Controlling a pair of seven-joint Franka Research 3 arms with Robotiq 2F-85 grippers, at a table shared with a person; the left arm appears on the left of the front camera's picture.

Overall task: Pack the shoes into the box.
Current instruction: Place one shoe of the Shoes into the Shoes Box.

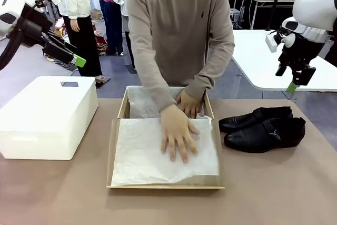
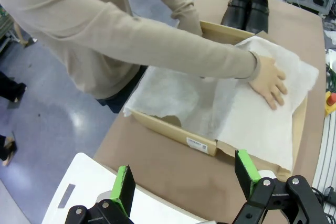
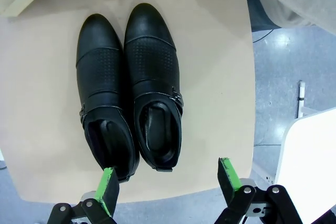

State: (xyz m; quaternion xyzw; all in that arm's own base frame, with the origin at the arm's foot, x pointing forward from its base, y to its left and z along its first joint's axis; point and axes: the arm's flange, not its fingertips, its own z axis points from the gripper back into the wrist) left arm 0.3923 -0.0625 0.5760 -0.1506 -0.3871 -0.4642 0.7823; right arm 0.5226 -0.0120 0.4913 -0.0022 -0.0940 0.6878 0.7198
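The shoes [image 1: 261, 128], a glossy black pair with buckled straps, lie side by side on the table just right of the box [image 1: 122, 108]. The brown cardboard box lies open, lined with white tissue paper [image 1: 142, 154]. A person presses the paper flat with one hand [image 1: 178, 133] and keeps the other hand [image 1: 188, 102] inside the box. My left gripper [image 1: 76, 59] hangs open, high at the far left over the white box. My right gripper [image 1: 293, 84] is open in the air above the shoes [image 3: 131, 87], heels nearest its fingers. The left wrist view shows the open left gripper [image 2: 186, 179], the box [image 2: 168, 129] and the shoes [image 2: 245, 8].
A large white plastic box [image 1: 47, 114] stands at the table's left. A white table [image 1: 263, 61] sits behind on the right. The person leans over the far edge, arms reaching across the box. Bare brown tabletop lies in front of the box and the shoes.
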